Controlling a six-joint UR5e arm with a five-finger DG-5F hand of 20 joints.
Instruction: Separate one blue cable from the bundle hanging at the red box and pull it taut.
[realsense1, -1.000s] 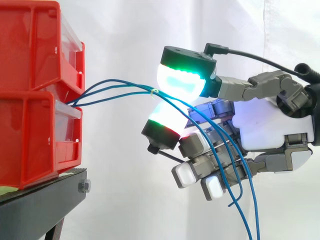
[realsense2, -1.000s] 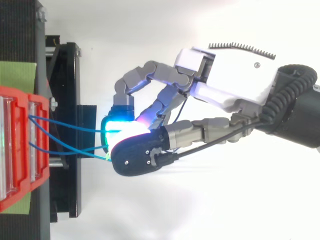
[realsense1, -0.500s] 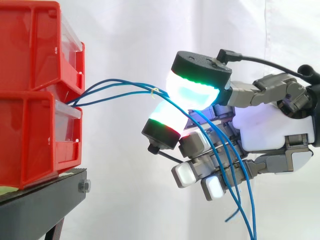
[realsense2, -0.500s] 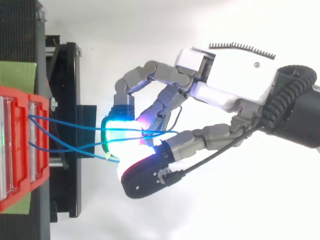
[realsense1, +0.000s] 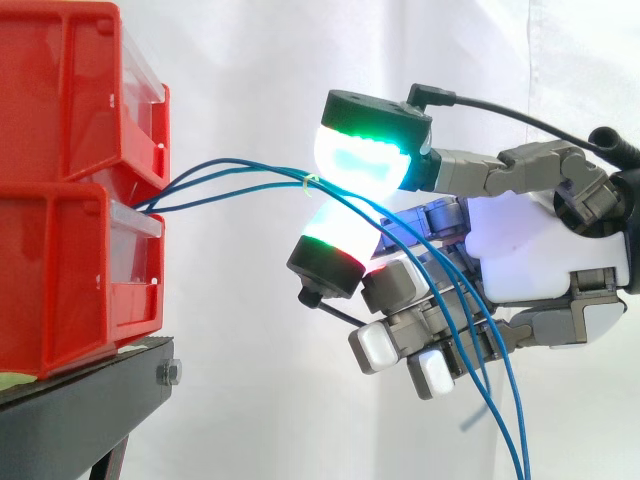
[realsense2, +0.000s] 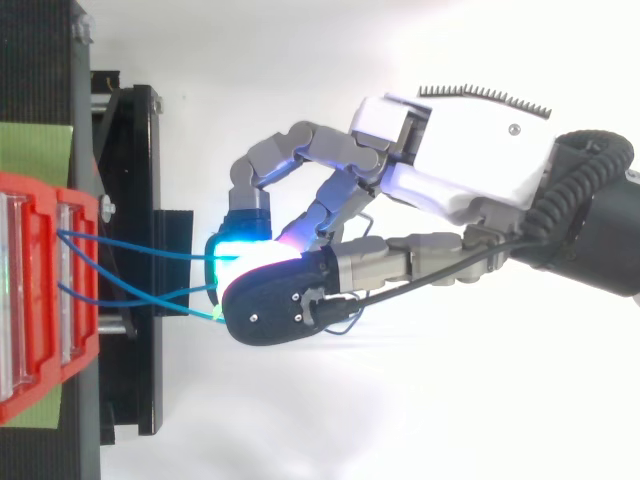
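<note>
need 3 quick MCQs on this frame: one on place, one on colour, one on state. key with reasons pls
1. Where do the cables leave the bins?
A) between the upper and lower bin
B) over the top bin's rim
C) from under the stand

2. What colour are the cables?
A) red
B) blue
C) yellow

3. What is the hand doing?
A) open, clear of the cables
B) curled on nothing
C) fingers pinching the cables

Key:
1 A: in the side view they emerge at the seam of the stacked bins.
2 B: all the thin strands are blue.
3 C: the cables run between two fingers pressed together.
</note>
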